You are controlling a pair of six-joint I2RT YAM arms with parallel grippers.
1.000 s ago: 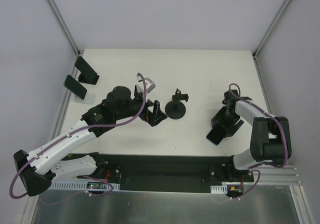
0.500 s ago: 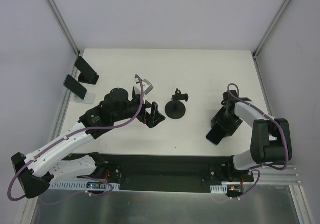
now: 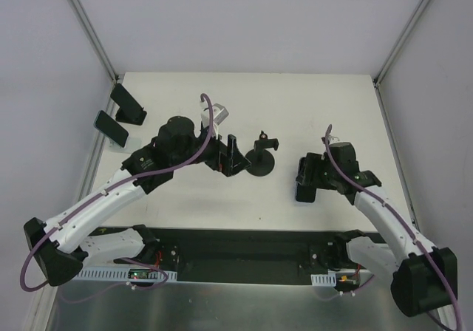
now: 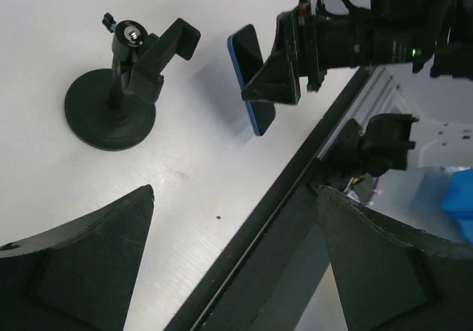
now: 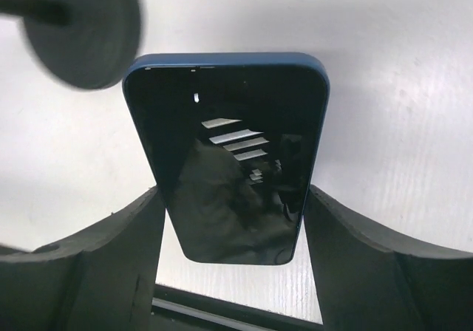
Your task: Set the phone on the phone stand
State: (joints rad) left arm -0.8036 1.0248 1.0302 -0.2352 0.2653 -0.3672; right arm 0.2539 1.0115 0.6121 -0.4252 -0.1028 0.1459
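The phone [image 5: 229, 124] is clamped by its long edges in the right pincer [image 5: 230, 213], screen toward that wrist camera, and is held right of the phone stand [image 3: 260, 159], apart from it, with open tabletop [image 3: 318, 109] between. The left pincer [image 4: 233, 264] is spread wide and empty, just left of the stand. The phone's blue edge is shown in both wrist views, being largely hidden from above.

Setting is presenting as a robotics test cell in a laboratory: plain pale panels [image 3: 244, 21] and aluminium posts [image 3: 87, 26] are enclosing a white surface [image 3: 310, 109], while a black mounting rail [image 3: 244, 256] is carrying the left arm [image 3: 96, 204] and right arm [image 3: 384, 214], both trailing purple cable [image 3: 185, 172].
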